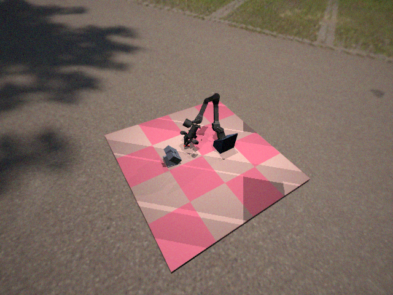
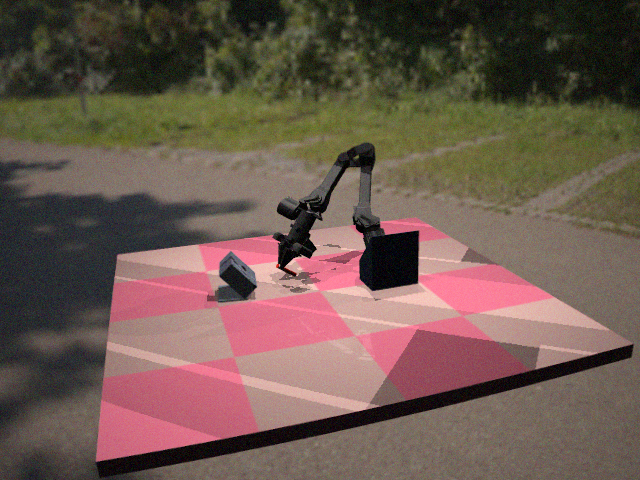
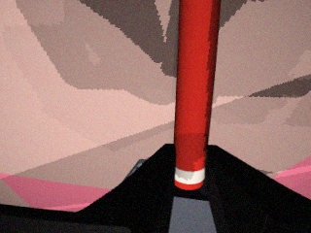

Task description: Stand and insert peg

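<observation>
The red peg [image 1: 188,145] [image 2: 288,270] [image 3: 194,87] is held near its white-banded end. In the exterior view it slants, with its plain end lower and pointing away from the sloped panel; whether that end touches the table cannot be told. My gripper [image 1: 185,144] [image 2: 280,265] [image 3: 190,154] is shut on the peg, low over the table and tilted. The grey sloped panel [image 1: 173,157] [image 2: 236,274] stands a short way to the left of the gripper in the top and exterior views. Its hole shows as a small dark spot on the upper face; the hole's inside is hidden.
A dark box-like block [image 1: 226,143] [image 2: 394,260] stands right of the gripper, in front of the arm's base. The checkered pink and beige table [image 1: 196,180] [image 2: 289,325] carries shadows and light stripes.
</observation>
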Robot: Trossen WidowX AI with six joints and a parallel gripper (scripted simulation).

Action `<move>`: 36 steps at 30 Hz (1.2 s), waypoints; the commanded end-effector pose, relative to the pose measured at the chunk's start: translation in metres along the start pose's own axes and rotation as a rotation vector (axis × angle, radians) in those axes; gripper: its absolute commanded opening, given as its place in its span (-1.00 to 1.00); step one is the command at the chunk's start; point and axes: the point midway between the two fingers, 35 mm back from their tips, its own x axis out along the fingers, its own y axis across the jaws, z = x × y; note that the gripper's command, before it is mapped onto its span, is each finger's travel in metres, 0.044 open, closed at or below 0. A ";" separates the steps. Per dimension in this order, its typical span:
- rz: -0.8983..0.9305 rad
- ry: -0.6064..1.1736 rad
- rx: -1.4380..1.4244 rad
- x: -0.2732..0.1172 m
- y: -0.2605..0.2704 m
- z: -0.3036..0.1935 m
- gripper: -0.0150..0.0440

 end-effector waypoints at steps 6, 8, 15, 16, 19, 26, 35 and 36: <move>-0.004 0.079 -0.005 -0.005 -0.002 0.004 -0.33; -0.004 0.097 -0.005 -0.007 -0.002 0.005 -0.33; -0.004 0.157 -0.005 -0.010 -0.002 0.008 -0.33; -0.004 0.166 -0.005 -0.011 -0.002 0.008 -0.33; -0.004 0.192 -0.006 -0.012 -0.002 0.009 -0.33; -0.004 0.253 -0.006 -0.016 -0.002 0.012 -0.33; -0.005 0.330 -0.006 -0.020 -0.002 0.017 -0.33; -0.005 0.339 -0.006 -0.021 -0.002 0.017 -0.33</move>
